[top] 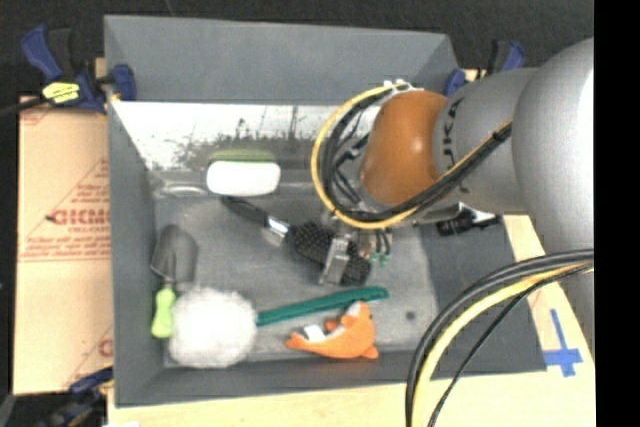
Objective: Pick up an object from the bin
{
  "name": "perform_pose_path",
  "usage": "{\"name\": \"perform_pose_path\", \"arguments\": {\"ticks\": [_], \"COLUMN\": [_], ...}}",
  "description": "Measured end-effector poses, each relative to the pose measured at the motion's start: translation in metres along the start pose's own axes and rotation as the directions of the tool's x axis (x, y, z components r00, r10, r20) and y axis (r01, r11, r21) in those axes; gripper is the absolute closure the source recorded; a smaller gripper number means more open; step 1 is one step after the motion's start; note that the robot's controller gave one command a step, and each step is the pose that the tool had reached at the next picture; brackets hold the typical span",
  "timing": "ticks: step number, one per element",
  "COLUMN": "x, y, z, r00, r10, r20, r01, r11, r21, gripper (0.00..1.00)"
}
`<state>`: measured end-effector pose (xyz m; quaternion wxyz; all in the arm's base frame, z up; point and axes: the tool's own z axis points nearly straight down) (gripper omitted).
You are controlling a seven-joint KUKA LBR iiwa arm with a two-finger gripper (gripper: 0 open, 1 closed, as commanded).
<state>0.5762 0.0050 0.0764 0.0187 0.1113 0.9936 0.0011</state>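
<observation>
Gripper [347, 260] sits low near the middle of the bin [270, 65], right against the black hairbrush [305, 237] head. Can't tell if it's open or closed. Arm [540, 145] lettering reads "KU".

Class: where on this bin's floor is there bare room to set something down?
Bare floor lies between the grey scoop, white oval bar and black brush; also right of the gripper. Crowded along the front: fluffy white duster, orange toy.

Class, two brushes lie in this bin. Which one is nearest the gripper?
The black brush, its bristled head beside the gripper in the bin's middle. The fluffy white brush with the green handle lies farther off, along the lower wall.
</observation>
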Motion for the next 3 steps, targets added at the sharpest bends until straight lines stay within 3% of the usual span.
{"name": "perform_pose_path", "arguments": {"ticks": [3], "x": [0.001], "y": [-0.001], "z": [-0.044], "r00": [1.000], "r10": [-0.002], "r20": [-0.009], "r01": [0.002], "r11": [1.000], "r21": [0.002], "gripper": [1.00]}}
